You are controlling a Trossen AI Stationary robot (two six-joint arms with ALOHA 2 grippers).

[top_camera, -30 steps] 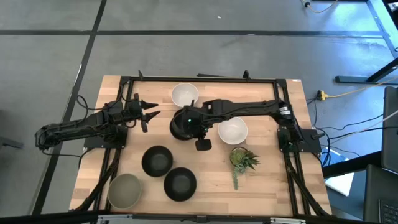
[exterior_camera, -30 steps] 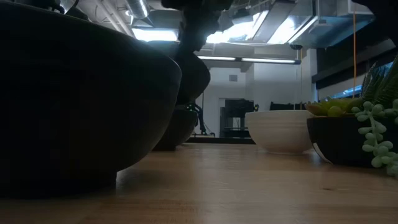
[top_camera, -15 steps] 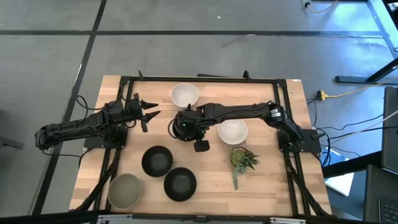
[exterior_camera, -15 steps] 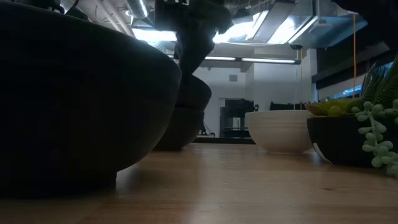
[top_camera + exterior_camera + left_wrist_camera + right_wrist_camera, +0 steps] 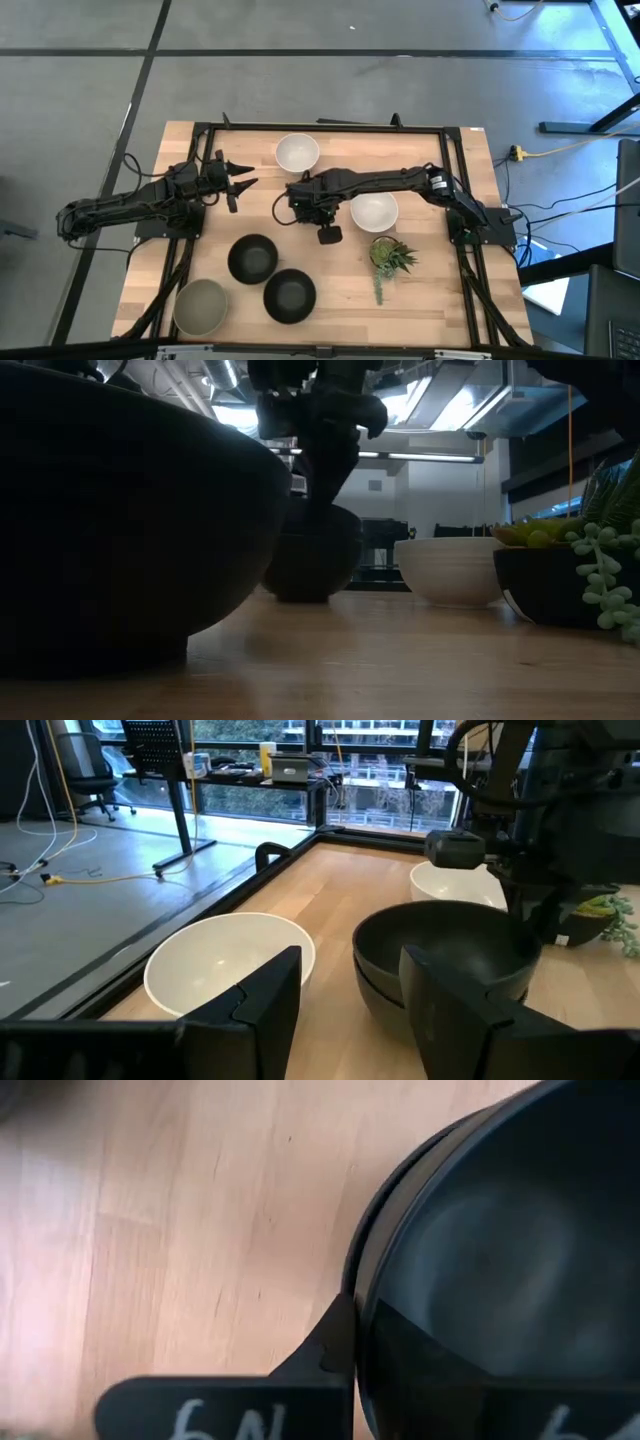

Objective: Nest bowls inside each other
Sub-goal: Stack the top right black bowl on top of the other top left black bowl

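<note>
arms: dark, jointed | end effector [image 5: 340,1370]: black fingers, white markings

Right gripper [image 5: 297,203] over black bowl [image 5: 285,208]; left gripper [image 5: 243,177] apart

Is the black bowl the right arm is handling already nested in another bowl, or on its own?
Nested. In the left wrist view the black bowl sits inside a second dark bowl, two stacked rims showing, with the right gripper at its rim.
</note>
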